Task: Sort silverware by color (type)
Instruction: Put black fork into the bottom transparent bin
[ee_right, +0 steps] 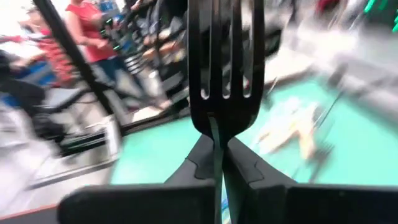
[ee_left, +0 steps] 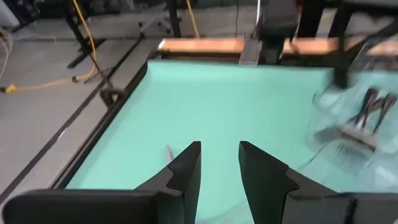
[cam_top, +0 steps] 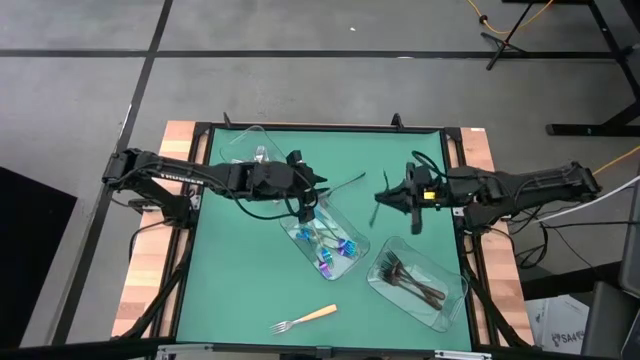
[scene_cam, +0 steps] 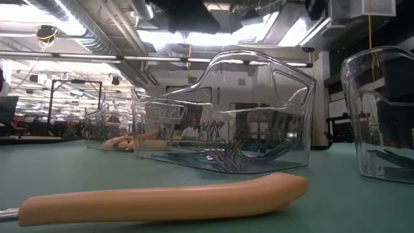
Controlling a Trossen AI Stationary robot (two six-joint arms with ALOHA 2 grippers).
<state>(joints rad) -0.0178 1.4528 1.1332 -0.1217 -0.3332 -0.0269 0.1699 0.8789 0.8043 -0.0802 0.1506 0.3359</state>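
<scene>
dark fork (ee_right: 222,68): clamped near its middle by the right gripper (ee_right: 219,155), jaws shut on it, tines up in the wrist view; seen in the high view as a thin dark piece near table centre, approx 1 o'clock from the middle tray.
step in hand (judged): fork is to be carried to the dark-metal tray (cam_top: 452,300), which lies at approx 5 o'clock from the gripper; grip is near the middle, so the fork should be kept level and lowered handle-first along the tray's long axis, released low.
dark forks (cam_top: 410,278): already lying in that tray; room is left beside them.
left gripper (ee_left: 219,163): jaws apart, nothing held; poised above the iridescent tray (cam_top: 300,240), at its 11 o'clock end.
iridescent pieces (cam_top: 335,250): lying in the middle tray.
orange-handled fork (cam_top: 305,318): loose on the mat at 6 o'clock, well apart from all trays; not yet sorted.
third tray (cam_top: 247,140): at 11 o'clock, partly under the left arm; orange handles are seen in it in the low and right wrist views only.
edges: tray walls are clear and tall, easily clipped by a hanging fork; dark-metal tray sits near the mat's 4 o'clock border.
open room: bare mat betw. right gripper and its tray; the path isn't crossed by the left arm.
</scene>
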